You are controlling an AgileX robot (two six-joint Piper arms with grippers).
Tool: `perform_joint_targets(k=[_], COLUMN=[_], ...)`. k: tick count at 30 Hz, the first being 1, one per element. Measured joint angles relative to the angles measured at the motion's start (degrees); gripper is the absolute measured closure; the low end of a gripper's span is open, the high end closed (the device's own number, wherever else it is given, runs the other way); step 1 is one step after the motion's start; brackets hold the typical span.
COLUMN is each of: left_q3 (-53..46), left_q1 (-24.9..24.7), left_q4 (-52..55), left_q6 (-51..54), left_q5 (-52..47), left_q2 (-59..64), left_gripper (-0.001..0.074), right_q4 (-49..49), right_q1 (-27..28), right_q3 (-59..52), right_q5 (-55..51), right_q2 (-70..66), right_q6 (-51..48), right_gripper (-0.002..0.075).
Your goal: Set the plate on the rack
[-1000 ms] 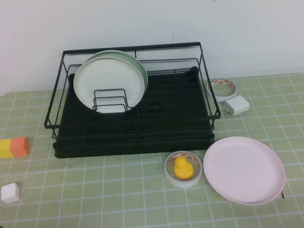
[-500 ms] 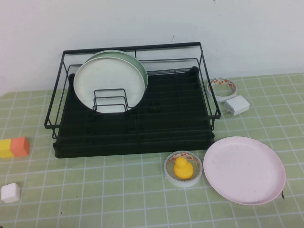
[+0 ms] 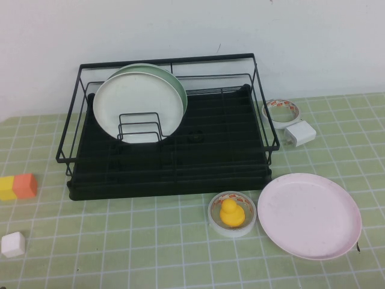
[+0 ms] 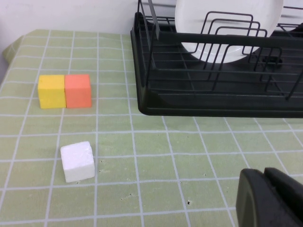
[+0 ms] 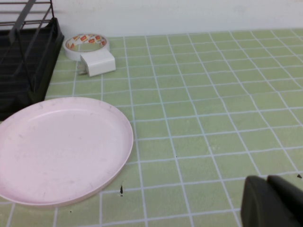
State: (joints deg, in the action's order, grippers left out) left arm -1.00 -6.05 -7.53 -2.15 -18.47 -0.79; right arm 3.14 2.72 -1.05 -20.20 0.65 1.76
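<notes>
The large black wire dish rack (image 3: 168, 129) with its tray base stands well ahead of both my grippers, at the back of the green checked surface (image 3: 150, 253). A cream-white plate (image 3: 138, 107) and a pale green plate (image 3: 174, 81) behind it already stand upright in the dividers on my left-hand part; the dividers toward my right look free.

The large round pale pink plate (image 5: 59, 146) lies flat on the surface, just ahead and to the left of my right gripper (image 5: 274, 203), whose fingers are clenched on nothing. I judge it light, stiff and smooth, likely plastic, so slippery rather than fragile. Lying flat, it offers only the shallow raised rim; I would open up and pinch the near right edge, one finger slid beneath the lip.

A roll of tape with a yellow rubber duck (image 3: 231, 212) inside sits right beside the plate's left edge, between it and the rack front, and could be knocked. Another white tape roll (image 3: 282, 111) and a white charger block (image 3: 299, 133) lie beyond the plate, beside the rack's right end.

My left gripper (image 4: 270, 198) hovers high with its fingers clenched and empty; ahead to its left are a yellow cube (image 4: 51, 91) touching an orange cube (image 4: 78, 90), and a small white cube (image 4: 78, 161) nearer.
</notes>
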Motion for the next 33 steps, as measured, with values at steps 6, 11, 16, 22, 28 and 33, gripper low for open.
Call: perform_joint_targets(k=[6, 11, 16, 22, 28, 33], left_q3=[0.0, 0.0, -0.1, -0.1, -0.1, -0.1], left_q1=[0.0, 0.0, 0.0, 0.0, 0.0, 0.0], left_q4=[0.0, -0.2, -0.3, -0.3, -0.5, -0.6], left_q6=[0.0, 0.0, 0.0, 0.0, 0.0, -0.3], left_q5=[0.0, 1.2, 10.8, 31.7, 42.4, 44.2], left_q2=[0.0, 0.0, 0.0, 0.0, 0.0, 0.0], left_gripper=[0.0738, 0.0738, 0.0737, 0.0737, 0.0737, 0.0737], right_q4=[0.0, 0.1, 0.1, 0.3, 0.5, 0.5], right_q1=[0.0, 0.0, 0.0, 0.0, 0.0, 0.0], right_q3=[0.0, -0.1, -0.5, -0.5, -0.5, -0.5], right_q5=[0.0, 1.6, 13.3, 33.1, 44.8, 49.8], right_q2=[0.0, 0.0, 0.0, 0.0, 0.0, 0.0], right_q6=[0.0, 0.0, 0.0, 0.0, 0.0, 0.1], right_gripper=[0.0726, 0.0726, 0.0726, 0.0726, 0.0726, 0.0726])
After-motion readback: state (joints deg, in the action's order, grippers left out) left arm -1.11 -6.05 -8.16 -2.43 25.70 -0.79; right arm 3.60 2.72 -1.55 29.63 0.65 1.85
